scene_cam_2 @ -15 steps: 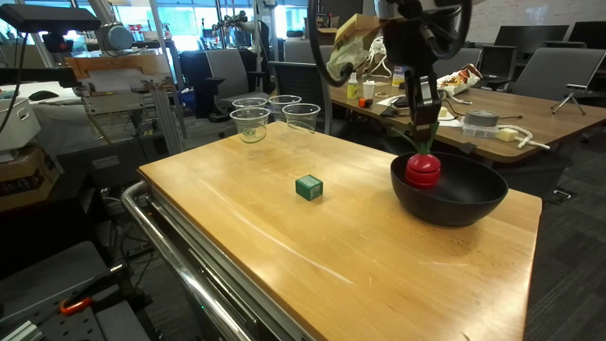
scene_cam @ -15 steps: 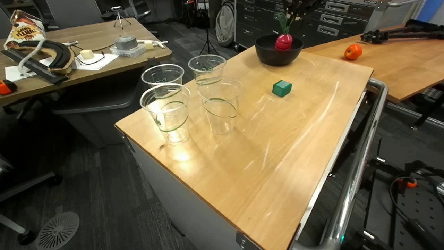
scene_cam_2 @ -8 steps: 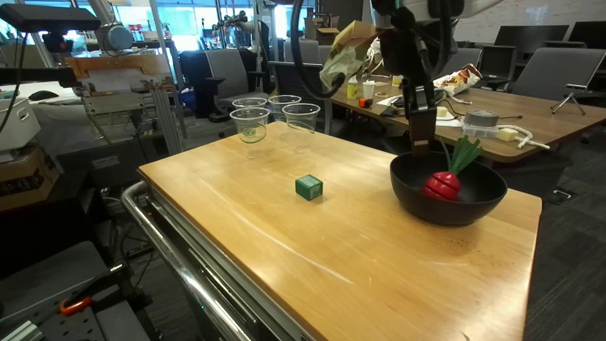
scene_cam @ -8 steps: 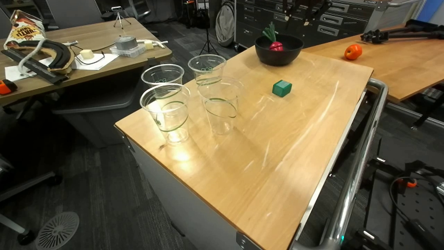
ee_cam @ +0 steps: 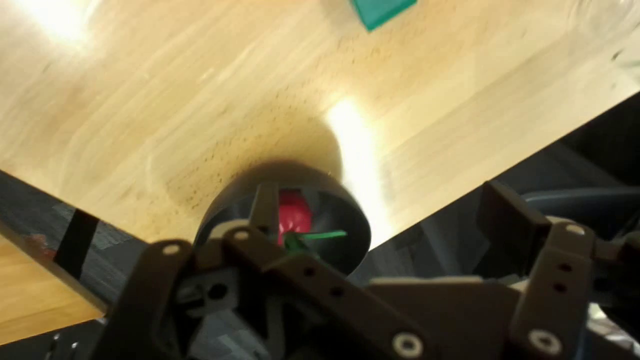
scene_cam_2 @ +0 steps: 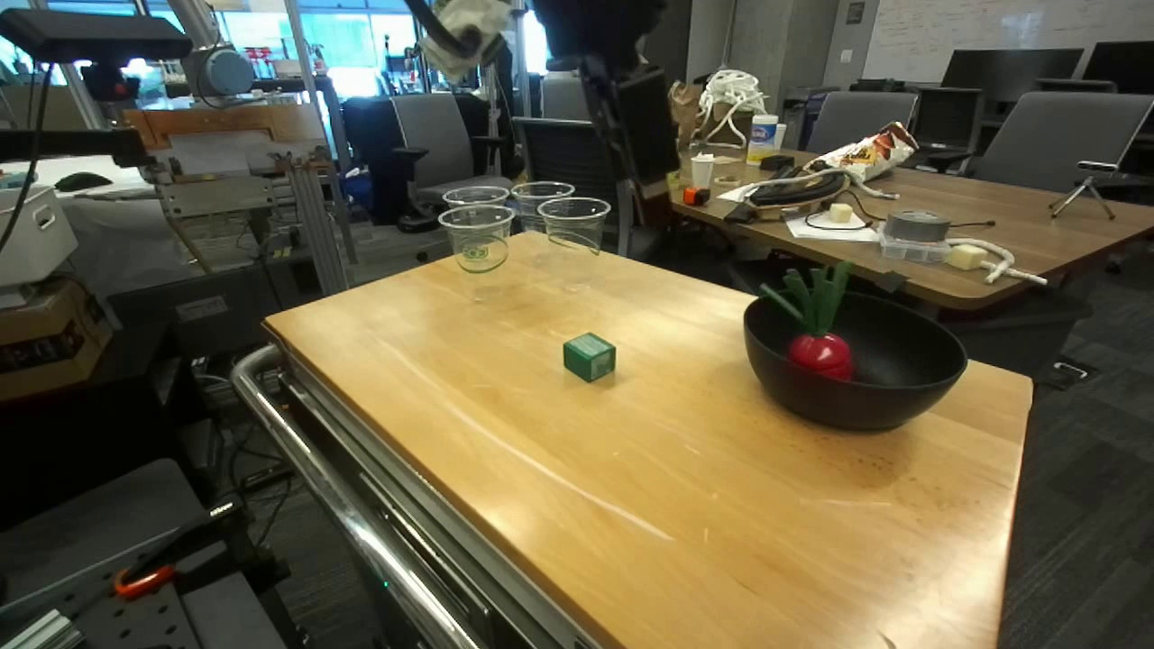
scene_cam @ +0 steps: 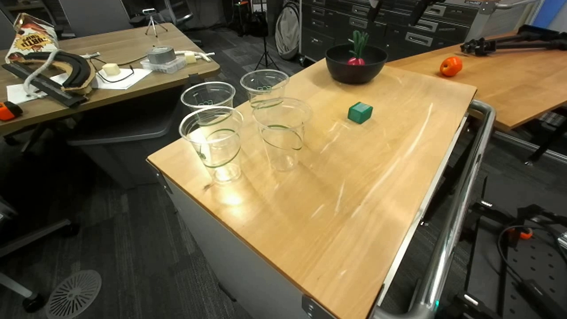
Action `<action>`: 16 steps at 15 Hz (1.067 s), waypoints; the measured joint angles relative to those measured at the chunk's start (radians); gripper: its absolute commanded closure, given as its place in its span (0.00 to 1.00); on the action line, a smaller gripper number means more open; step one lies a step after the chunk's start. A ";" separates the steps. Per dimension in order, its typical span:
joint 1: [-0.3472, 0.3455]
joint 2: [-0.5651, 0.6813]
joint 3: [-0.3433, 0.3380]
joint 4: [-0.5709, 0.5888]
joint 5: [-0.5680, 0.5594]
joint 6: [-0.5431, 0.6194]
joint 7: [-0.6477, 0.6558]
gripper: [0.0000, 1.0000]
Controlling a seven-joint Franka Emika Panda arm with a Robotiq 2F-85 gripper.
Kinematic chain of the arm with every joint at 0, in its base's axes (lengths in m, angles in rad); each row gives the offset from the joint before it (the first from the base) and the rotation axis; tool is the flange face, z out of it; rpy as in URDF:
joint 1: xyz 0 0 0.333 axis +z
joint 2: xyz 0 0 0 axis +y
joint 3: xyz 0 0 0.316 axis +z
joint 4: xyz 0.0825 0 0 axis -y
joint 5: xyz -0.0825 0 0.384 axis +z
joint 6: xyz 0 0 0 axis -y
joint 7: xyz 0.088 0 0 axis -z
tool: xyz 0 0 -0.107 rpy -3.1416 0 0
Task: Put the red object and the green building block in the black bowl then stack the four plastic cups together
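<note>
Inside the black bowl (scene_cam_2: 856,406) rests the red object (scene_cam_2: 820,356), its green top pointing up; both also show in the wrist view, partly behind one of the fingers (ee_cam: 265,207). My gripper (ee_cam: 387,210) stands wide open above the table, holding nothing. In an exterior view only the lower ends of the gripper (scene_cam: 395,13) show at the top edge. The green building block (scene_cam_2: 590,357) lies on the tabletop between bowl and cups, and its corner appears at the top of the wrist view. Several clear plastic cups (scene_cam: 283,133) stand upright and separate in a cluster at the table's far end from the bowl.
A metal rail (scene_cam: 465,186) runs along one long side of the wooden table (scene_cam: 354,186). An orange ball (scene_cam: 451,66) sits on a neighbouring table. Another desk (scene_cam_2: 1019,207) carries a bag, a tape roll and cords.
My gripper has let go of the red object's green top and opened. The red object dropped into the bowl, tipped over and rocked upright. The gripper has since moved up and away from the bowl.
</note>
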State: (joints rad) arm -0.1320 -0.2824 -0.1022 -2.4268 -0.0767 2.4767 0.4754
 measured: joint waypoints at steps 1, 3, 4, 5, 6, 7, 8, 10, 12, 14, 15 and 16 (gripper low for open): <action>0.018 -0.019 0.018 -0.017 0.031 -0.015 -0.037 0.00; 0.071 -0.008 0.049 -0.013 0.107 -0.022 -0.105 0.00; 0.083 0.005 0.059 -0.012 0.115 -0.022 -0.105 0.00; 0.080 0.009 0.065 -0.014 0.115 -0.022 -0.103 0.00; 0.074 0.009 0.064 -0.015 0.115 -0.022 -0.103 0.00; 0.069 0.009 0.064 -0.016 0.115 -0.022 -0.104 0.00; 0.068 0.010 0.059 -0.014 0.120 -0.062 -0.127 0.00; 0.076 0.006 0.049 -0.011 0.175 -0.168 -0.234 0.00; 0.076 -0.003 0.031 0.000 0.187 -0.300 -0.325 0.00; 0.073 -0.009 0.017 0.018 0.179 -0.439 -0.394 0.00; 0.070 -0.008 0.016 0.030 0.151 -0.500 -0.404 0.00; 0.068 -0.008 0.018 0.034 0.152 -0.480 -0.381 0.00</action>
State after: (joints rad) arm -0.0643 -0.2908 -0.0845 -2.3926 0.0750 1.9963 0.0945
